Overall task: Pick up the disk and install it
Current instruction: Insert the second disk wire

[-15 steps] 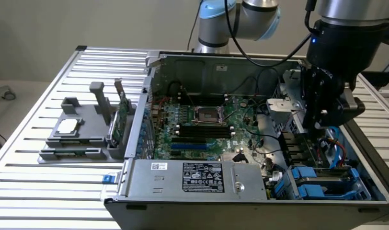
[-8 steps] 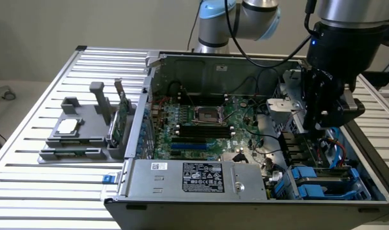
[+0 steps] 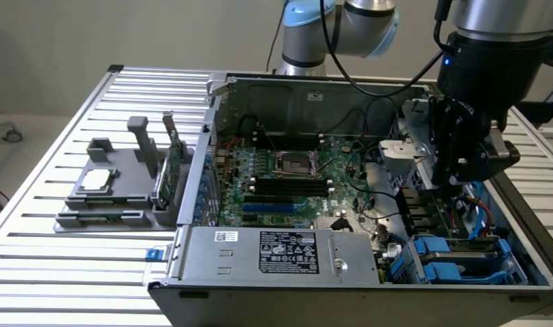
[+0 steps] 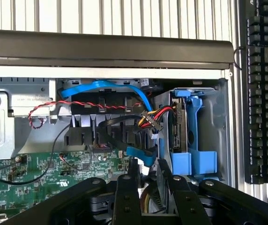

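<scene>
Disk (image 3: 460, 261) (image 4: 182, 133) sits in computer case (image 3: 258, 88) at 5 o'clock; gripper (image 3: 460, 178) (image 4: 146, 168) above, fingers apart, empty.

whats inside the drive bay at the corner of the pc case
A blue carrier frame stands in the drive bay, with the disk clipped in it edge-on. Cables bunch beside it. The frame hides the disk's far side.

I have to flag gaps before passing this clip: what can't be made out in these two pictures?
- Gripper in the exterior view: its fingertips blend into the dark chassis interior, so any hold is unreadable.
- Gripper in the wrist view: the picture's edge cuts off the finger bases.
- Disk in its blue carrier: seen edge-on, label hidden; whether it is fully seated cannot be told.
- Keyboard: cut off by the picture's edge.
</scene>
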Motion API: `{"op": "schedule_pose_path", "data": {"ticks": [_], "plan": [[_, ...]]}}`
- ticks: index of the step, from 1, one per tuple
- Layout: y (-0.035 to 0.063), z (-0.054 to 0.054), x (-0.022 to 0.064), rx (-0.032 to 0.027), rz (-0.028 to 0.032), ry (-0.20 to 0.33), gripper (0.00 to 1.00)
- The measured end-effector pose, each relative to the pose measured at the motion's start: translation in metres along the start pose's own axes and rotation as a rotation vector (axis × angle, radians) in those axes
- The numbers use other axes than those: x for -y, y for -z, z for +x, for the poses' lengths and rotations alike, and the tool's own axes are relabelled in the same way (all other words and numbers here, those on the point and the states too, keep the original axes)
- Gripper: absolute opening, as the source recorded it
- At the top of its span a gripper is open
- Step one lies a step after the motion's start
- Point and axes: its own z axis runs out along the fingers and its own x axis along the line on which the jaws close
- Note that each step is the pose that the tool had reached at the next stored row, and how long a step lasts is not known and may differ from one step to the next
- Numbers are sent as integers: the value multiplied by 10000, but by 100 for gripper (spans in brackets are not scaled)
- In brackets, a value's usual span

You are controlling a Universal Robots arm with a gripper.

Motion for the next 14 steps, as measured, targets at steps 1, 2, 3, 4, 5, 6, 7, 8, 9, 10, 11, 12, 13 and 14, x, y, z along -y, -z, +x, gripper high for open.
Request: {"op": "schedule_pose_path", "data": {"ticks": [1, 2, 3, 4, 5, 6, 7, 8, 9, 10, 11, 12, 13, 14], "plan": [[-1, 0, -1, -1, -3, -1, 31], [-2, 0, -2, -1, -6, -2, 31], [-2, 1, -4, 0, -8, -2, 31], [-4, 1, -4, 0, -11, -2, 28], [-4, 1, -5, -1, -13, -3, 28], [-5, 1, -6, -1, -15, -4, 22], [-6, 1, -7, 0, -17, -4, 17], [-6, 1, -8, 0, -19, -4, 17], [-7, 2, -9, 0, -20, -4, 17], [-7, 2, -9, 0, -21, -5, 17], [-8, 2, -10, -1, -22, -5, 17], [-8, 2, -10, 0, -23, -5, 17], [-8, 2, -10, -1, -23, -5, 17], [-8, 2, -10, -1, -23, -5, 17]]}}
